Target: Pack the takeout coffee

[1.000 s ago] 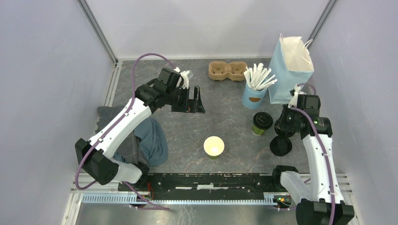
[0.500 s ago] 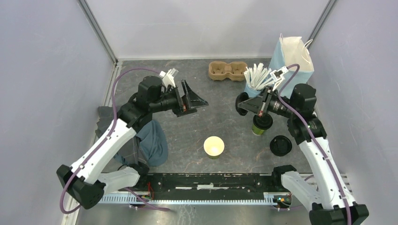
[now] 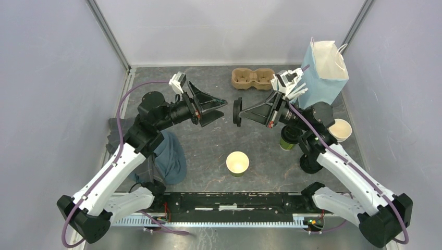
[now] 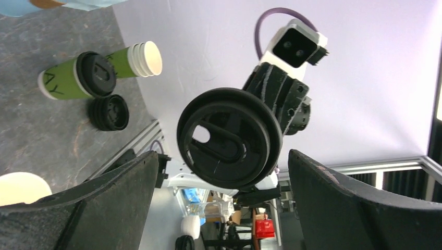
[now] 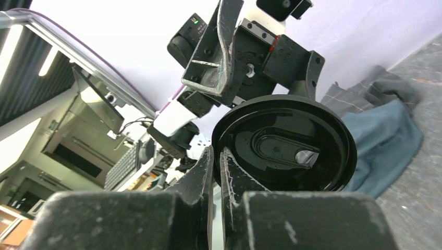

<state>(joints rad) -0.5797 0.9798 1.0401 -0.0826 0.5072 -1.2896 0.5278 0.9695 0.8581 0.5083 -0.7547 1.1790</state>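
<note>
Nothing packed: right gripper (image 3: pixel 244 112) pinches round black plastic lid (image 3: pixel 237 112), left gripper (image 3: pixel 221 108) gapes; dark-green paper cup (image 3: pixel 237 162) uncapped, unbagged.

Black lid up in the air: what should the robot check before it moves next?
1. Right end effector shut on the black lid: ok.
2. Left end effector wide open: ok.
3. Lid between the left jaws: not ok, the top view shows a gap.
4. Lidless cup upright: ok.
5. Lidded green cup upright: ok.
6. Blue bag standing, mouth open: ok.
</note>
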